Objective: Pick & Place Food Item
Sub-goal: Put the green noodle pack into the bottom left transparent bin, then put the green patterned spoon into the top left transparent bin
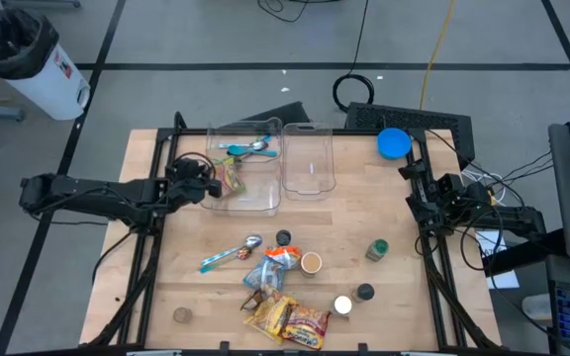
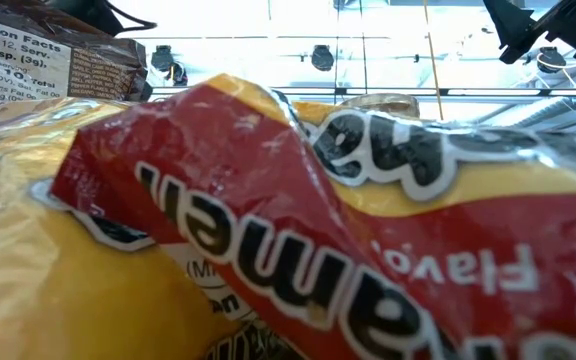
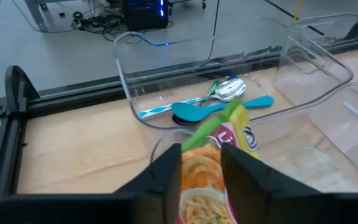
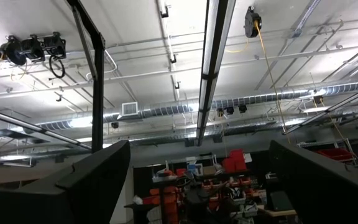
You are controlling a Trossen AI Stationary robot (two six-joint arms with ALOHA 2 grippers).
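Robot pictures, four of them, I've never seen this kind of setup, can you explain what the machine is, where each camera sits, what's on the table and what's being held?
Two dark robot arms work at a wooden table. The overhead picture shows everything. The left gripper reaches over a clear bin, with a food packet between its fingers. That arm's wrist camera shows the packet up close, and blue-handled spoons lying in the bin behind it. A second clear bin stands beside the first. The right gripper waits, open, at the table's right edge; its wrist camera sees mostly ceiling. The table-height camera is blocked by a yellow-and-red snack bag. More packets, a spoon and small jars lie scattered near the front.
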